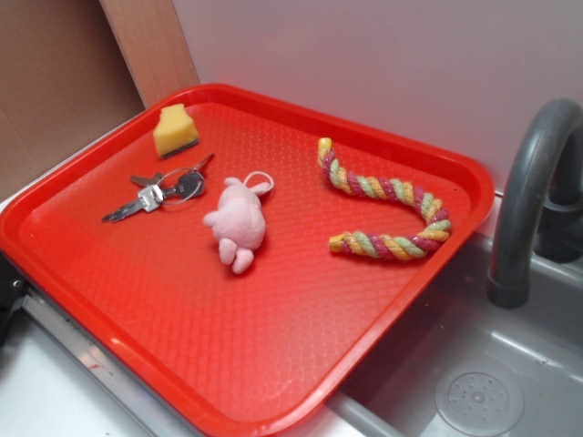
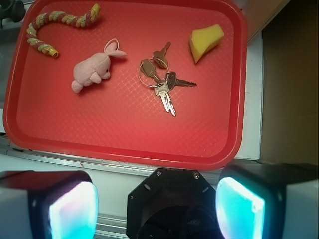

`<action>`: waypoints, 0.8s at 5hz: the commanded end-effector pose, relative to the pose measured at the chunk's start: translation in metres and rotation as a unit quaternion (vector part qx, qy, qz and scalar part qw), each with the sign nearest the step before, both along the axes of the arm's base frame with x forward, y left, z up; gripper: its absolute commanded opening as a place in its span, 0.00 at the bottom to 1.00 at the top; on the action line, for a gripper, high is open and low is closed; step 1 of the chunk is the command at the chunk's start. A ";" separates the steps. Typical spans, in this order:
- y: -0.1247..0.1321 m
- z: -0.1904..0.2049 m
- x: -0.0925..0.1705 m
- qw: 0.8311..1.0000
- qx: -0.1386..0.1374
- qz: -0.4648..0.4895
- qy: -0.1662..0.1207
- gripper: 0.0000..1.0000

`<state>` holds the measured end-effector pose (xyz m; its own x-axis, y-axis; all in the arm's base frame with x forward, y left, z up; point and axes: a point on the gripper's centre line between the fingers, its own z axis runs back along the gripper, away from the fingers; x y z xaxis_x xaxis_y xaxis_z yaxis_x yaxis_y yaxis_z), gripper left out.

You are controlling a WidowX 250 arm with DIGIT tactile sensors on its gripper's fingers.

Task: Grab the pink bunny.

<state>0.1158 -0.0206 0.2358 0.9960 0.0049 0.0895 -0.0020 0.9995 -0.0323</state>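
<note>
Tray: red, textured floor, raised rim; sat partly over a grey sink; taken as landmark for all below.
Bunny: pale pink, fuzzy; lay on its side near the tray's middle, touching nothing else; thin white loop cord at its head end; in the wrist view it lay in the far-left part of the tray, ears pointing toward the keys.
Keys: small bunch on a ring, just beside the bunny but apart from it, between bunny and sponge; wrist view showed several blades fanned out.
Sponge: yellow wedge, near the tray's back corner, past the keys; wrist view put it at the far-right.
Rope: twisted pink, yellow, green; bent in a U on the tray's faucet side, well apart from the bunny; also seen at far-left in wrist view.
Faucet: grey, curved, stood off the tray beside the sink.
Gripper: seen in wrist view only; two fingers with glowing cyan pads spread wide, nothing between them; hung off the tray's near rim, well apart from the bunny.
</note>
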 end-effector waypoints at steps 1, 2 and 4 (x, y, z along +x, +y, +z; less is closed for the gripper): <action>0.000 0.000 0.000 1.000 0.000 0.000 0.000 1.00; -0.012 -0.002 0.002 1.000 -0.021 -0.005 -0.002 1.00; -0.072 -0.017 0.041 0.994 -0.086 0.065 0.032 1.00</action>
